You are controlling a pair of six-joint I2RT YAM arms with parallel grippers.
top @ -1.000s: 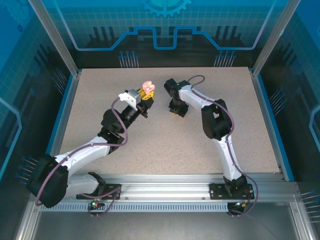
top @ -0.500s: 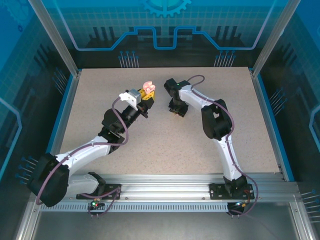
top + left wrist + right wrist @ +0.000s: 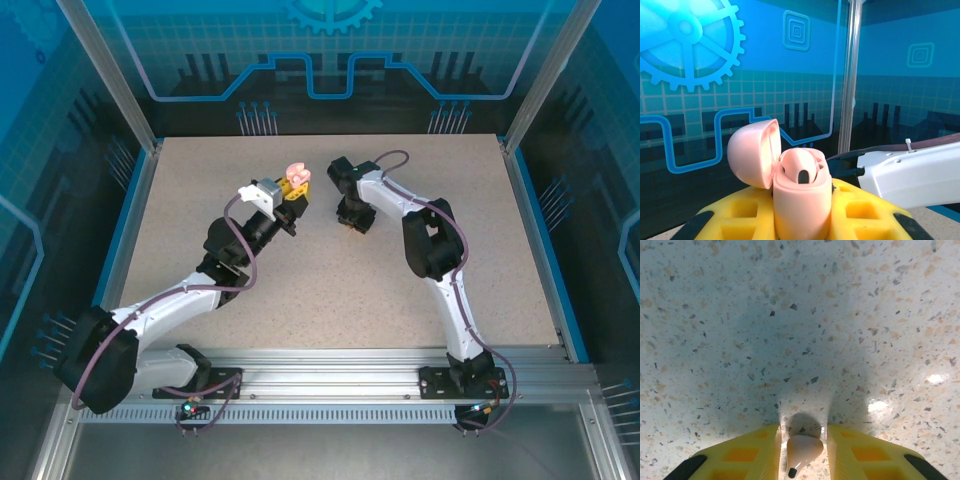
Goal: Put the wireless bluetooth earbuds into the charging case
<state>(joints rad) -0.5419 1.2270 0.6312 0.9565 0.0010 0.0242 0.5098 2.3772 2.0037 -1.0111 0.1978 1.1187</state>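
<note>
Jaws at left clamp the open pink case, jaws at right are closing around an earbud

No legible text, labels, brand marks or numbers anywhere

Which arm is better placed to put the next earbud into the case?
Right. The right gripper has a pale pink earbud between its fingers, while the left gripper is shut on the open pink case.
</note>
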